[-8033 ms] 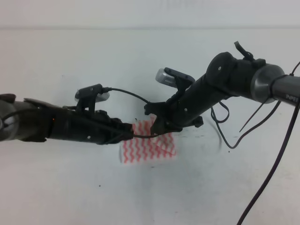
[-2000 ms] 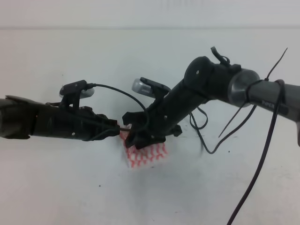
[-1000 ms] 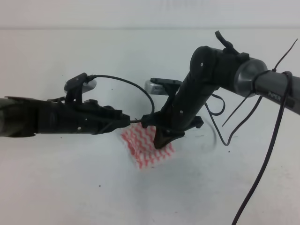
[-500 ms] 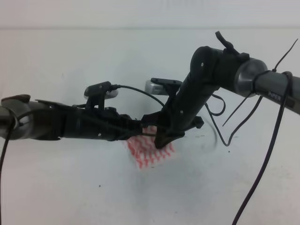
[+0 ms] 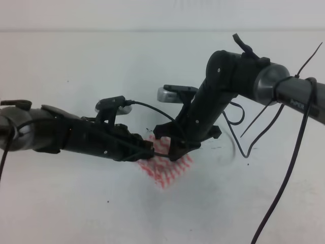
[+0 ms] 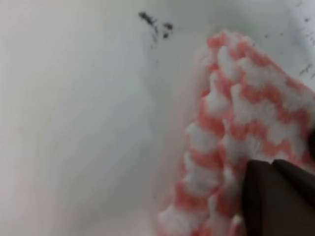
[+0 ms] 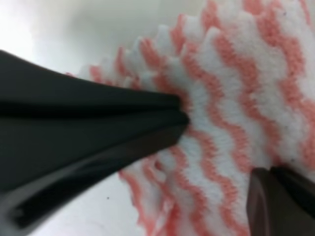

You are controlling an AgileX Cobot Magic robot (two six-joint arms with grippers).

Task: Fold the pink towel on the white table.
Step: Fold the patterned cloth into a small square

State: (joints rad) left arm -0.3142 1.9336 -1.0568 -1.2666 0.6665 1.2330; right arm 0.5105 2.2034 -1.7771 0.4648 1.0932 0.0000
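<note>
The pink towel (image 5: pixel 170 166) lies bunched on the white desk (image 5: pixel 76 213), both hands meeting over it; wrist views alone show the left hand (image 6: pixel 275 196) and right hand (image 7: pixel 179 115) clenched on its fabric.

Both arms crowd pink towel (image 5: pixel 170 166); white table (image 5: pixel 76 203) open elsewhere.

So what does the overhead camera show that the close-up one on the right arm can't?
Only the overhead view shows both whole arms meeting over the pink towel, their trailing cables, and how much white table surrounds it. Only the right wrist view shows the right gripper close up: its dark fingers are pressed together on a bunched fold of the cloth, whose fuzzy weave is visible. Both show the wavy pink and white stripes and a bit of the table.
</note>
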